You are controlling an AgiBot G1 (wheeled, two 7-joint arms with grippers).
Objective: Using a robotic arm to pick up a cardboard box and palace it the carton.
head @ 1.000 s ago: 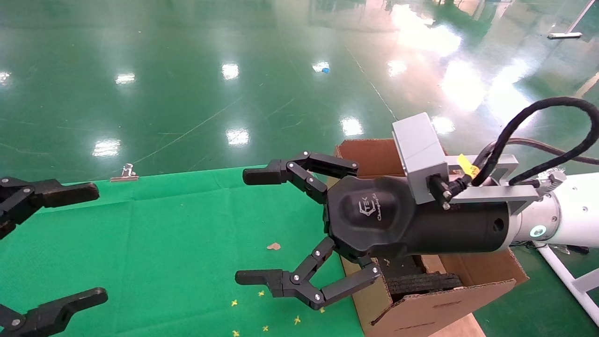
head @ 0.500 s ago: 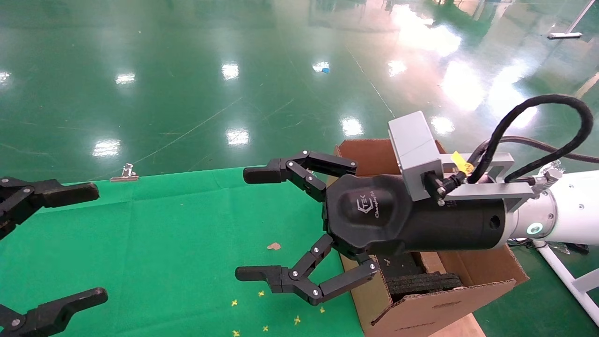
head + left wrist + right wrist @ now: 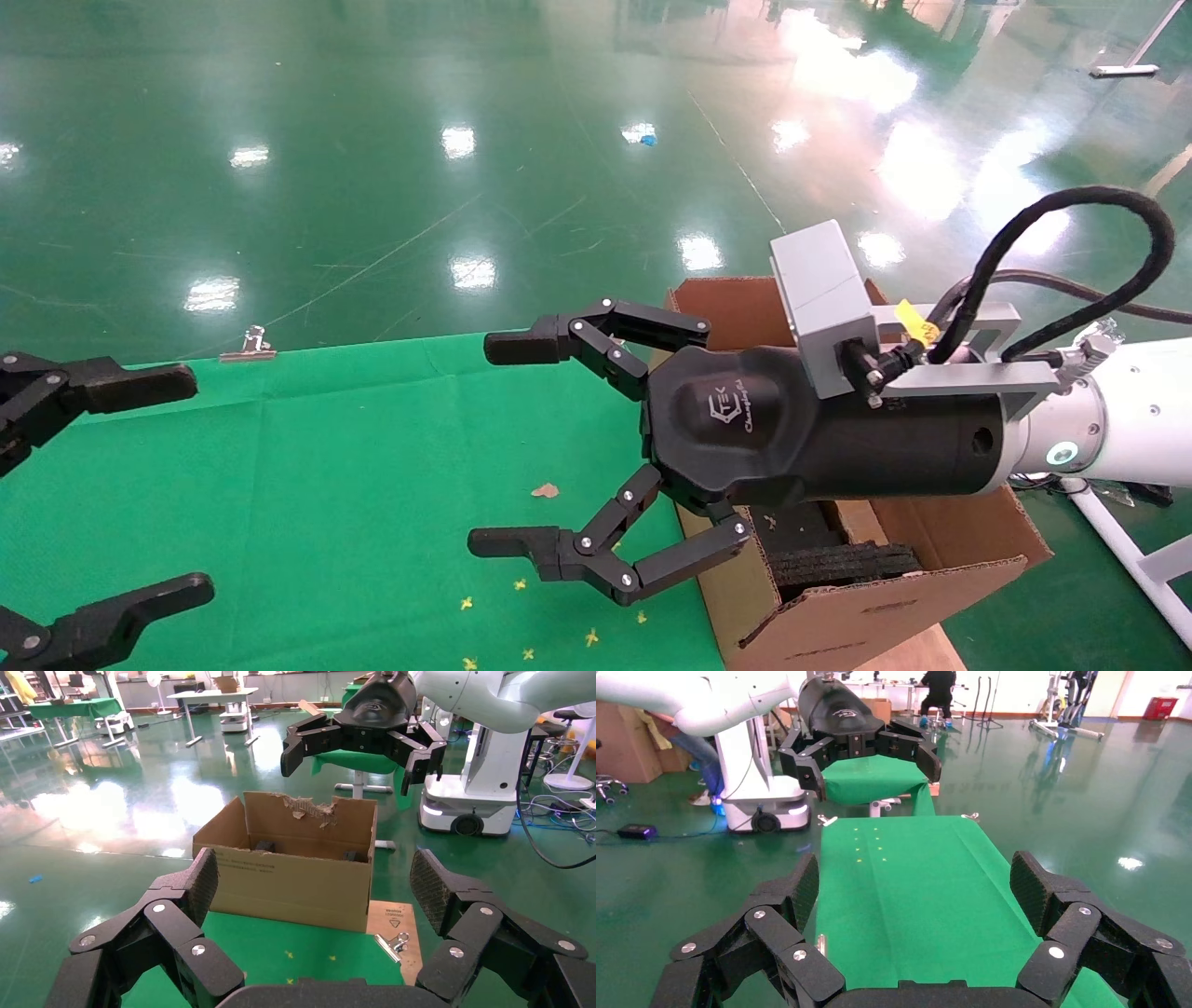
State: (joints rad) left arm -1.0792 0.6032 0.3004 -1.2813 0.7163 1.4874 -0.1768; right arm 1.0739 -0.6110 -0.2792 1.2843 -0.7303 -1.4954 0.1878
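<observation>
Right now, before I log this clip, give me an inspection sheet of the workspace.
Surface: table under a green cloth, bare apart from scraps.
Job's things: carton stands open at the table's right end, one flap torn, black foam inside; small cardboard box: nothing seen.
Clutter: a brown scrap, yellow specks, a metal clip at the far edge.
Grippers: right gripper open, empty, above the cloth beside the carton; left gripper open, empty, at the left edge.
Cables: black cable loops over the right wrist, clear of the carton.
Surroundings: glossy green floor; other tables and robot bases in the wrist views.
</observation>
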